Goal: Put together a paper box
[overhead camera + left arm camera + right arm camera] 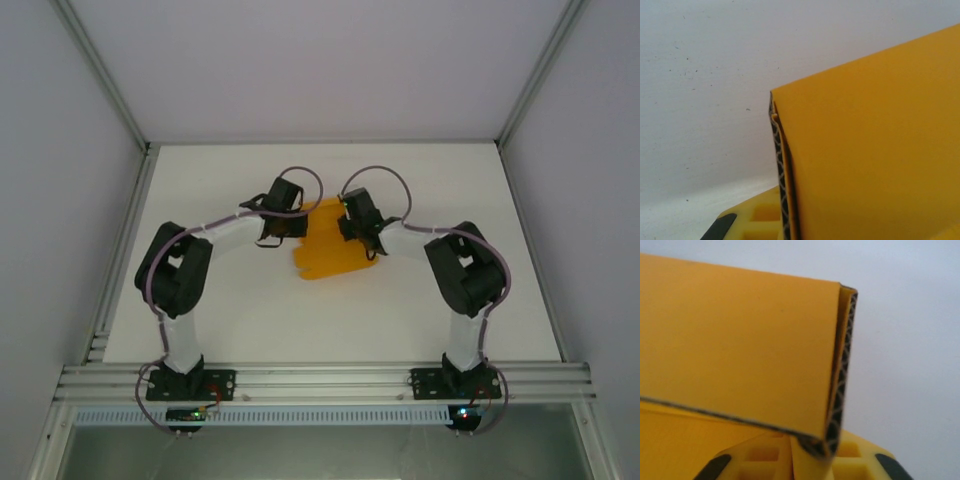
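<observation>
1. the paper box [330,255] lay near the middle of the white table [220,320]. it was an orange-yellow card piece, partly folded, with a ridged flap reaching toward 7 o'clock.
2. seen from above, the left gripper [292,226] met the box at its 10 o'clock edge. the left arm [180,275] bent in from 8 o'clock.
3. the right gripper [352,230] sat on the box's 1 o'clock side, and the right arm [462,275] bent in from 4 o'clock.
4. in the left wrist view a raised panel of the box [870,150] stood upright. its doubled edge, with a dark wavy core, was at the 9 o'clock side and ran down just beside a yellow finger [760,217]. the left jaws were pressed together, pinching that card edge.
5. in the right wrist view the same kind of panel [735,345] stood tilted. its folded, dark-cored edge was at 3 o'clock and dropped between the two yellow fingers [762,455]. the right jaws were pressed together on the card.
6. the two grippers were near each other but apart, with the box's raised fold between them.
</observation>
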You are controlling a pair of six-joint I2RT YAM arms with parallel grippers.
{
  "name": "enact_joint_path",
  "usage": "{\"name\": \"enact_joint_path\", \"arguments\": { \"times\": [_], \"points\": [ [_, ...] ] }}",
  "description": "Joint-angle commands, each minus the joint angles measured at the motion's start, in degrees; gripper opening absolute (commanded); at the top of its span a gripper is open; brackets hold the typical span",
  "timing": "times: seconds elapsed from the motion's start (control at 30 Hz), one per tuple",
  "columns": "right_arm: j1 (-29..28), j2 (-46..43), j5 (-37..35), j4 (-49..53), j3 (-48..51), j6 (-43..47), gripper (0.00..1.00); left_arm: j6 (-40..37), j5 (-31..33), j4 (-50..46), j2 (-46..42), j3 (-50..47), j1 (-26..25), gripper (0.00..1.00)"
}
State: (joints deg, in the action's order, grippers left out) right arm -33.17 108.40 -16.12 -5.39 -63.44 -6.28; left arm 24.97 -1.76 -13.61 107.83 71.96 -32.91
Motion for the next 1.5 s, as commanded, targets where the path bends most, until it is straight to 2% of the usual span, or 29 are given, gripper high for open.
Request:
{"name": "enact_joint_path", "arguments": {
  "times": [0.0,0.1,0.23,0.27,0.37,0.43,0.5,0.67,0.77,0.93,1.03,1.17,1.23,1.37,1.47],
  "points": [
    [-1.9,3.5,-17.6,6.1,-4.4,-8.0,0.02,1.4,-2.8,-3.1,0.4,2.9,-3.4,0.00],
    [-2.0,5.1,-21.3,8.2,-7.3,-11.1,0.00,4.3,-1.1,-4.4,0.4,3.6,-3.6,0.00],
    [-2.1,7.7,-29.9,14.4,-11.1,-18.3,0.00,9.4,0.5,-4.7,0.8,4.0,-3.5,0.00],
    [-1.9,8.1,-30.1,17.6,-12.1,-22.1,0.00,10.5,1.8,-5.7,1.1,4.4,-3.5,0.00],
    [-1.5,9.6,-32.4,21.4,-14.6,-24.8,0.00,12.5,5.1,-8.8,2.0,6.2,-3.5,0.00],
    [-1.1,10.5,-34.5,29.5,-17.7,-33.0,0.00,14.7,6.8,-9.8,2.4,6.5,-3.5,0.00],
    [-0.9,11.0,-36.8,36.2,-20.0,-39.5,0.00,20.1,10.9,-11.1,2.6,5.8,-3.5,0.00],
    [-1.0,10.0,-37.7,39.1,-19.8,-44.6,0.00,28.3,21.7,-18.3,4.1,8.2,-3.2,0.00],
    [-1.3,10.4,-37.3,38.8,-19.8,-43.9,0.00,28.1,20.4,-17.5,4.4,7.8,-3.3,0.00],
    [-0.6,10.2,-37.5,39.2,-19.5,-45.1,0.00,28.4,23.2,-18.3,4.8,8.1,-3.5,0.00],
    [-0.3,8.5,-34.3,33.0,-16.7,-42.7,0.00,26.1,22.1,-17.8,4.9,8.0,-3.8,0.00],
    [-1.0,4.4,-28.5,18.5,-10.5,-32.3,0.00,20.7,16.8,-11.8,4.2,6.5,-3.8,0.00],
    [-1.1,1.9,-24.0,11.0,-6.8,-28.1,0.06,18.2,13.6,-8.6,3.8,5.8,-4.0,0.00],
    [-1.7,-1.4,-15.2,1.0,-1.9,-17.4,0.26,14.2,9.1,-5.4,4.1,6.6,-4.1,0.00],
    [-2.3,-4.2,-7.7,-0.3,-0.2,-11.8,0.44,12.4,8.9,-5.7,3.6,7.8,-4.1,0.00]
  ]
}}
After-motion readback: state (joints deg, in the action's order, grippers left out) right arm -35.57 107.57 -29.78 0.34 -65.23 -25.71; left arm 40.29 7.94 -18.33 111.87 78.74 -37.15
